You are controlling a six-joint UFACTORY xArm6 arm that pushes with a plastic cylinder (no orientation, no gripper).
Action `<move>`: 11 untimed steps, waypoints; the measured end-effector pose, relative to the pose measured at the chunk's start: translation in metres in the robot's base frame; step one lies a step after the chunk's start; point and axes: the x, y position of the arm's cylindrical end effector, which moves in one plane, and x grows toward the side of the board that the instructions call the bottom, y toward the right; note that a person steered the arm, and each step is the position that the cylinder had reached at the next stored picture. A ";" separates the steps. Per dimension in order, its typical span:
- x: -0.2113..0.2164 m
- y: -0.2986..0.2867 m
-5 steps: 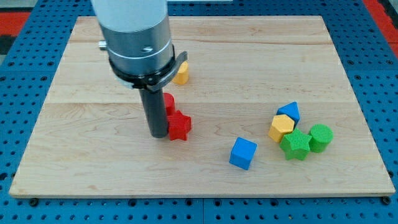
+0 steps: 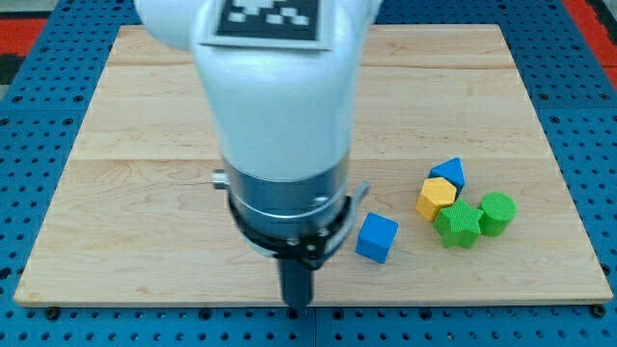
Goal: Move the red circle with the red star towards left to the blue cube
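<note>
The blue cube [image 2: 376, 237] sits on the wooden board [image 2: 116, 193] right of centre, near the view's bottom. My arm's white and grey body fills the middle of the view and hides the red circle and the red star. My tip [image 2: 296, 303] is at the board's bottom edge, left of and below the blue cube, apart from it.
At the view's right sits a cluster: a blue triangular block [image 2: 448, 173], a yellow hexagon [image 2: 437, 198], a green star [image 2: 459, 224] and a green cylinder [image 2: 497, 213]. Blue pegboard [image 2: 29, 116] surrounds the board.
My arm has moved toward the view's bottom and right. It now covers the red blocks and the yellow block that showed before. The tip went from beside the red star to the bottom edge.
</note>
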 end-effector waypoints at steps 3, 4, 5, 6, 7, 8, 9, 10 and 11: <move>-0.026 0.104; -0.061 0.105; -0.073 0.096; -0.073 0.071; -0.073 0.046; -0.075 0.046; -0.102 0.053; -0.155 0.055; -0.179 0.055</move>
